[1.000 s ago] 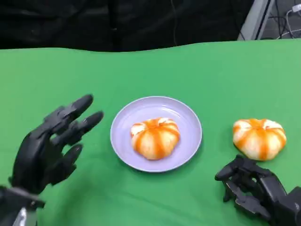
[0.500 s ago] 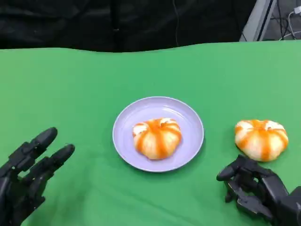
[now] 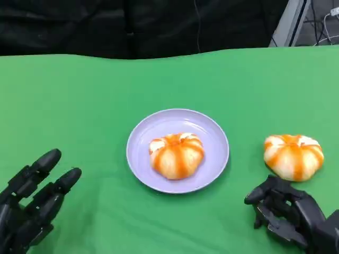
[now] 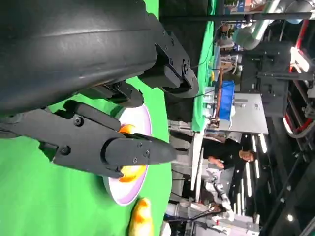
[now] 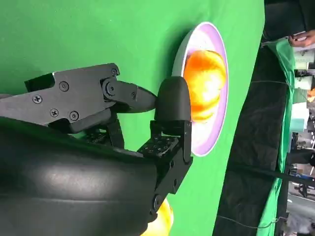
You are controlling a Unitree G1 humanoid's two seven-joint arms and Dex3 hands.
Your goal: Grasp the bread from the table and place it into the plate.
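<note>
Green table (image 3: 79,95) is seen from the head view. A lilac plate (image 3: 159,127) is set near the middle, ahead of both hands and between them. One orange-striped bun (image 3: 177,154) is seated inside the plate, on its near half.

A second bun (image 3: 293,155) is left on the green cloth, clear of the plate and well apart from its rim. This loose bun is found just ahead of the right hand (image 3: 288,214), slightly to its outer side; a narrow strip of cloth is seen between fingertips and bun, so no contact is noted.

Right hand: held low over the table at the near edge, fingers curled inward and partly bent, nothing held in them. In the right wrist view the hand (image 5: 123,128) is seen with fingers (image 5: 172,105) bent forward, the plate (image 5: 216,132) and its bun (image 5: 204,81) beyond them, and the edge of the loose bun (image 5: 160,221) close under the shell.

Left hand (image 3: 32,206): fingers stretched forward and apart, nothing grasped, well apart from the plate, which lies ahead and to its inner side. In the left wrist view the fingers (image 4: 123,152) are seen spread, with the plate (image 4: 140,147) past them and the loose bun (image 4: 141,219) farther off.
</note>
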